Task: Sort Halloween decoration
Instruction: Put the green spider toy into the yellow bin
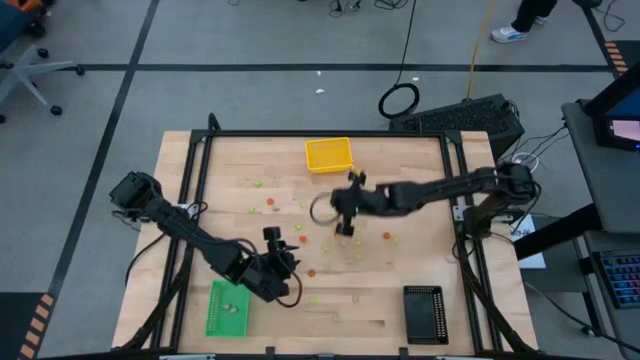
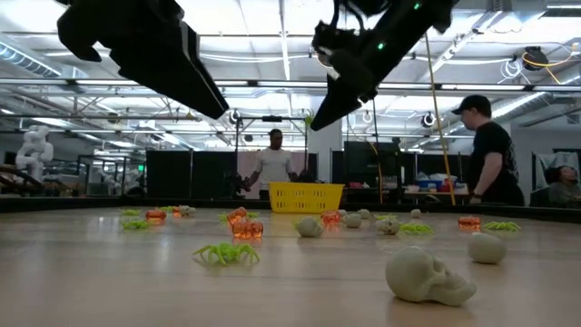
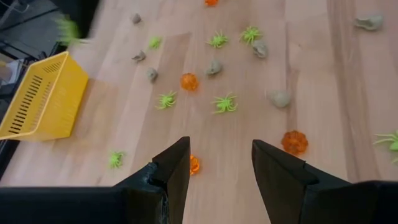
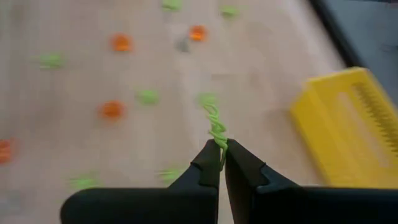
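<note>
Right jaws (image 4: 219,163): pinched shut on a light green spider (image 4: 216,127), which hangs from the tips by a thin leg, lifted off the counter (image 1: 420,190).
Left jaws (image 3: 221,163): parted about halfway, nothing between them; a small orange pumpkin (image 3: 194,165) lies on the counter just beside the inner face of one tip.
Where the decorations are: scattered loose over the counter ahead of both jaws, with orange pumpkins, green spiders and pale skulls (image 2: 427,275) all mixed together.
Trays: the yellow tray (image 1: 329,154) sits just beyond the right jaws and off to one side; the green tray (image 1: 228,306) lies beside the left jaws; the black tray (image 1: 424,313) is well apart from both.
Step in hand: carrying the green spider to its tray (most likely the yellow one, just beyond the right jaws).
Doing it well: the hold is only on a leg, so move smoothly without swinging, keep the spider clear of the left arm, bring the tips over the tray's middle and open low so the light piece does not bounce out.
Materials: spiders look like soft, floppy plastic with thin splayed legs; pumpkins are glossy, ribbed and slightly see-through; skulls are matt, rounded and lumpy.
Counter: pale wood planks, smooth, so round pieces could roll if nudged.
</note>
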Controlling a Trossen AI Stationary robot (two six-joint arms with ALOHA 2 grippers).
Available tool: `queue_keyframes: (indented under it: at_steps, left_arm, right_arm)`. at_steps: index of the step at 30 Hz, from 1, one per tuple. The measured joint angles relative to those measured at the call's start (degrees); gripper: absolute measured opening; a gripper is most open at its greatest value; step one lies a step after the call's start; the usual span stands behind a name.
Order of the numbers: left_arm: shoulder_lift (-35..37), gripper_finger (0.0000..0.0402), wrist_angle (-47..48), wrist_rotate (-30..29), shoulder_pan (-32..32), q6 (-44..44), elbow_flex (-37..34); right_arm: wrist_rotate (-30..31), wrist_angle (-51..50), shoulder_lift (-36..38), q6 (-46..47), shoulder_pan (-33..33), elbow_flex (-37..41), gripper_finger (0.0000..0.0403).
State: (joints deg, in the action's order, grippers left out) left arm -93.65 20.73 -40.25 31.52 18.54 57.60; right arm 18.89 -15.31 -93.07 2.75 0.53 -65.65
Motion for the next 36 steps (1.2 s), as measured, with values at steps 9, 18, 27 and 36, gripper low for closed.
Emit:
queue_keyframes:
  at_steps: [9, 18, 27, 36]
  left_arm:
    - [0.0, 0.0171, 0.0, 1.2, -1.1, 0.7, 0.0]
    - [0.0, 0.0171, -0.5, 1.3, -1.7, 1.7, 0.0]
    - [0.0, 0.0171, -1.2, 1.1, -3.1, 2.1, 0.0]
    - [0.0, 0.0171, -1.4, 0.6, -3.0, 2.1, 0.0]
  right_arm:
    - [-9.9, 0.7, -0.6, -7.8, -16.6, 0.0, 0.0]
    - [-16.4, 8.0, -2.1, -12.6, -27.3, -0.1, 0.0]
    - [-18.7, 13.8, -8.7, -10.7, -29.5, 0.0, 0.0]
    - [-15.7, 13.8, -9.1, -9.0, -29.4, 0.0, 0.0033]
